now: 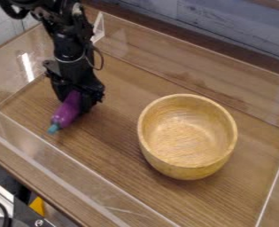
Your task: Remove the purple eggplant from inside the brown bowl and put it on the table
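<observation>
Camera: the black metal end effector (73,94), partly closed, grips the glossy purple toy eggplant (65,113); likely light, slippery, best held mid-body.

From my end I can't read any txt, labels, brands, nos. or signs in the cam view, on any surface I can see.

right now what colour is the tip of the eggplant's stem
teal, best in the camera view
</observation>
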